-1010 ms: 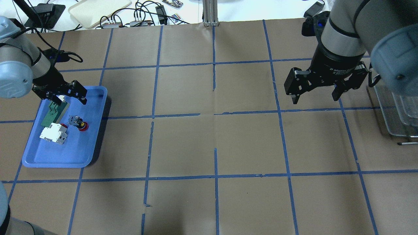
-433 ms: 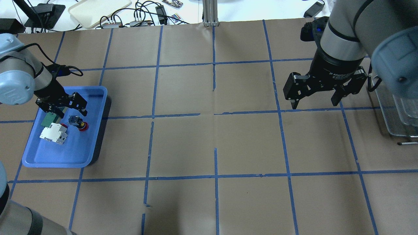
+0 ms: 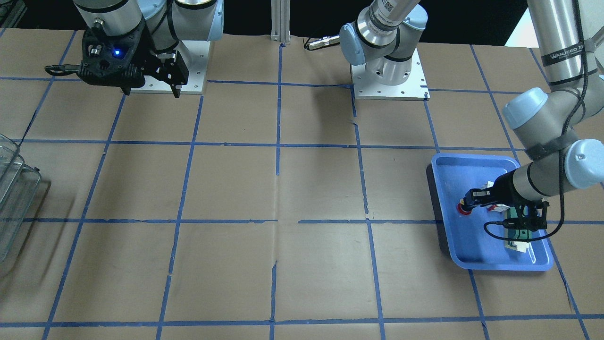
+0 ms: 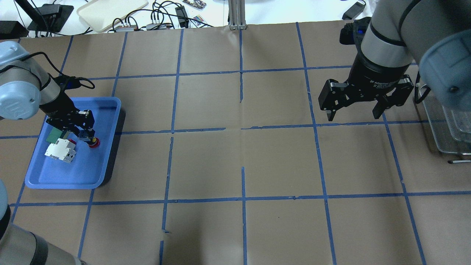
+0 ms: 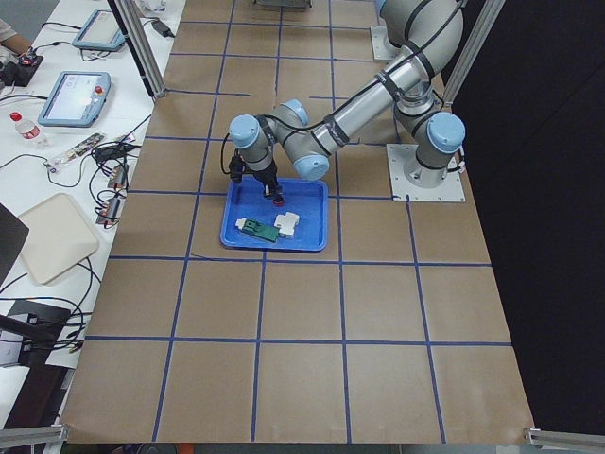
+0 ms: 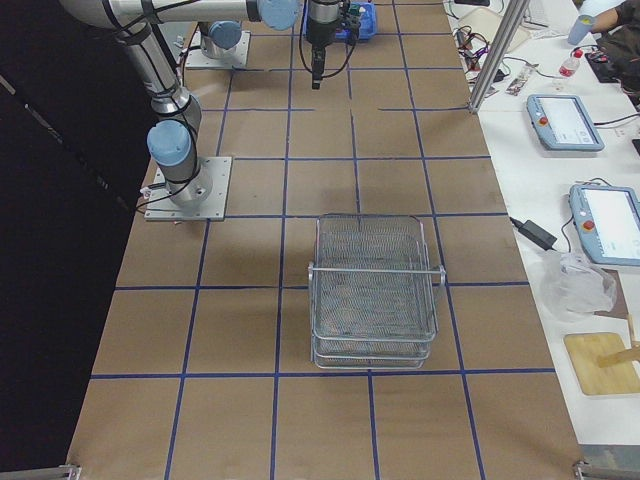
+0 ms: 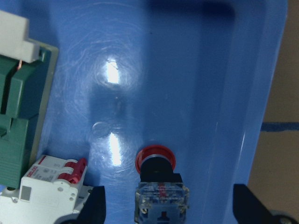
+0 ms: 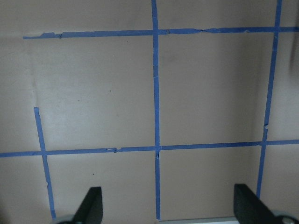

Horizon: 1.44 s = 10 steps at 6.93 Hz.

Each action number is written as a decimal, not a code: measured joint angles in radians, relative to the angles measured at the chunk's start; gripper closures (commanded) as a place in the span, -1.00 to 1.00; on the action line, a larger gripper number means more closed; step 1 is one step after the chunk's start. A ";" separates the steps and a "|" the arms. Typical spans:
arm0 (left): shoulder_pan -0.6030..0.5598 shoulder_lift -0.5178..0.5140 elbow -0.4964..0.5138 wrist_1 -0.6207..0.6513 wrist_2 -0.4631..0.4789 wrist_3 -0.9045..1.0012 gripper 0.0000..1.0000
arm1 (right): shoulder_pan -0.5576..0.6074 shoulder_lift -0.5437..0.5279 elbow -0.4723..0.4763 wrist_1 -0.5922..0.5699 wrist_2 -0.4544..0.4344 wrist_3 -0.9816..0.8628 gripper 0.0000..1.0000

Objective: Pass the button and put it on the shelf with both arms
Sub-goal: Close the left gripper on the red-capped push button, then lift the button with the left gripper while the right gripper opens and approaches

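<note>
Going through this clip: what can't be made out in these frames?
Button: its back end is cut off by the left wrist view's bottom edge; in the overhead view the left hand partly covers it.
Shelf: cut off by the overhead view's right edge and the front-facing view's left edge.
White block: its label print is too blurred in the left wrist view.

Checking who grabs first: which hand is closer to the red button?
Left. The left hand is right over the button in the tray; the right hand hangs far across the table.
</note>
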State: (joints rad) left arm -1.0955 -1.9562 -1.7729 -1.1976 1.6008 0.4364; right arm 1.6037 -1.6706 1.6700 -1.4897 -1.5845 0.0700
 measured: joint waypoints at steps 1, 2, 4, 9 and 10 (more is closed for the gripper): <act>0.001 0.006 -0.002 -0.002 0.000 0.003 1.00 | 0.000 0.003 0.000 -0.037 0.043 0.019 -1.00; -0.003 0.017 0.006 -0.016 -0.010 0.004 1.00 | 0.000 0.004 -0.001 -0.055 0.088 0.036 -1.00; -0.025 0.059 0.060 -0.157 -0.155 0.003 1.00 | -0.002 0.006 0.000 -0.062 0.151 0.123 -1.00; -0.255 0.141 0.094 -0.368 -0.811 -0.083 1.00 | -0.099 0.033 0.002 -0.041 0.348 0.236 -1.00; -0.314 0.141 0.093 -0.354 -0.937 -0.138 1.00 | -0.156 0.052 0.003 -0.013 0.431 0.253 -1.00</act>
State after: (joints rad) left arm -1.4096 -1.8155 -1.6796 -1.5517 0.6634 0.2983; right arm 1.4480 -1.6182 1.6735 -1.5029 -1.1530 0.3227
